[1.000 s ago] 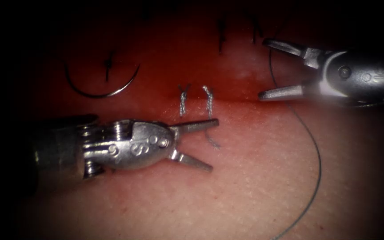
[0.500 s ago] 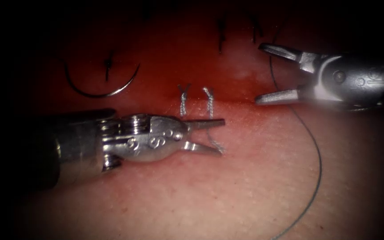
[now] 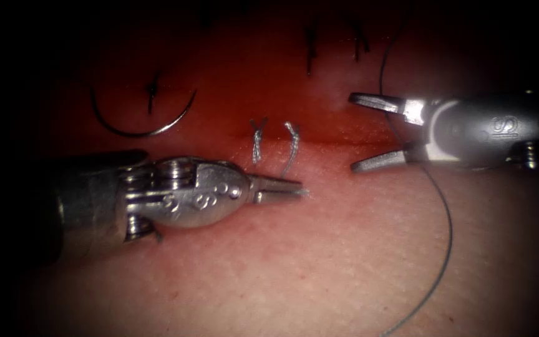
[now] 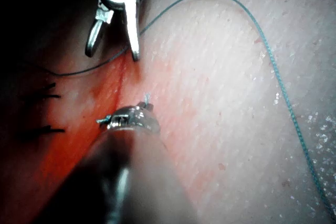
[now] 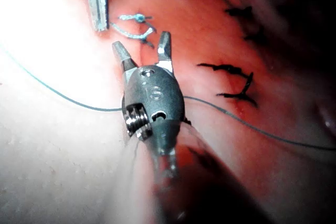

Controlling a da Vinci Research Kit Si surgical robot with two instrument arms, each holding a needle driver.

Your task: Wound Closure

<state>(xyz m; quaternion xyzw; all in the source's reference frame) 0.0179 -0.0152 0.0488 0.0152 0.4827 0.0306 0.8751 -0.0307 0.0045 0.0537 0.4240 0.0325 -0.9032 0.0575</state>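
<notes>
The left tool (image 3: 282,185) has closed its jaws on the cut end of thread (image 3: 289,163) near the cut (image 3: 319,142). The right tool (image 3: 369,131) stays open, holding nothing. The needle (image 3: 141,122) lies free, far left on the tissue (image 3: 319,262).

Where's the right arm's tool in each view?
Endoscope view: right arm's tool, open and empty, right of the pale stitches.
Left wrist view: right arm's tool beyond the left arm's tool, which grips a short thread end.
Right wrist view: right arm's tool facing the stitches.
Shared landmark: the long thread crossing it. The needle lies free on the tissue.
</notes>
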